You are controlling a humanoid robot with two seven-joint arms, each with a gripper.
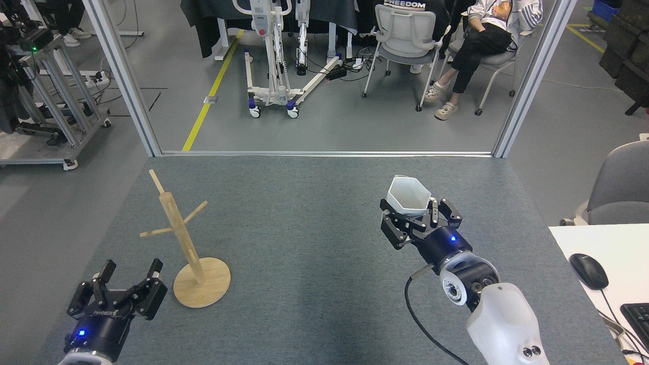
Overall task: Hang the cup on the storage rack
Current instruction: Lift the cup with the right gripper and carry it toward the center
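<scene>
Two black claws show over the grey carpeted bench: the right claw (413, 215), right of the frame's centre, is clamped around the lower body of a white matte faceted cup with a hexagonal rim (407, 195), held clear of the surface with its mouth tipped upward. The left claw (130, 271) sits at the lower left with fingers spread and nothing between them, just beside the round disc base of the light bamboo mug-tree rack (188, 247), which stands upright, well apart from the cup.
</scene>
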